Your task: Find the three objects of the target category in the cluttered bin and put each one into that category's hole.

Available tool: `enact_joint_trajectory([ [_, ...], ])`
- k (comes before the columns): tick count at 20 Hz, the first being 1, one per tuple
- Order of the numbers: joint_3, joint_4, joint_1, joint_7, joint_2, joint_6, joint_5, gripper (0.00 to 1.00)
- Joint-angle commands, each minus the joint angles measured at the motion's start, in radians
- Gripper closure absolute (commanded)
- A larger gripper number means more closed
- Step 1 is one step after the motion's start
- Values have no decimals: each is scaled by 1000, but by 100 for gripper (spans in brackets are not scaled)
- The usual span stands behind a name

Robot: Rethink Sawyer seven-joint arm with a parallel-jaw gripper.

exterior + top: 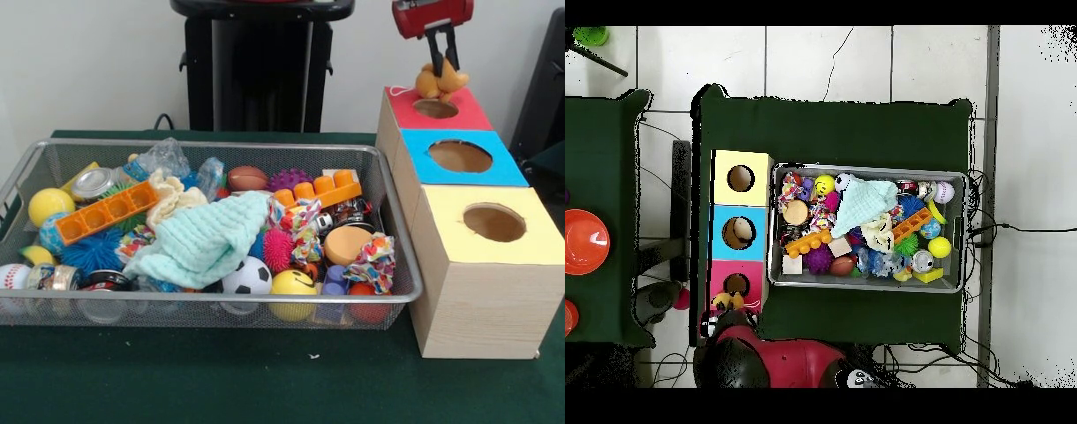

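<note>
Jaws (pixel 444 64) grip orange toy (pixel 440 81) above red hole (pixel 435 109); overhead hides grip.

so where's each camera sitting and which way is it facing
Front view: low across the table, facing the robot's pedestal; looks at the wire bin and three boxes; shows the hand holding an orange toy above the red box.
Overhead view: above, looking straight down, robot base at the bottom; shows the red arm and the hand by the red box.
Shared: wire bin, the three boxes, hand with toy.
</note>
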Motion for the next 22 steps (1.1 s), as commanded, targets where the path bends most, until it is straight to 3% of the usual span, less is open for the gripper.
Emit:
enact_joint_trajectory([
  [1, -45, -126, -2, 191, 32, -56, -9, 100],
  [6, -38, -132, -7, 190, 23, -53, -9, 100],
  [11, -21, -139, -18, 177, -31, 22, 9, 100],
  [22, -12, -164, -27, 153, -71, 90, 21, 100],
])
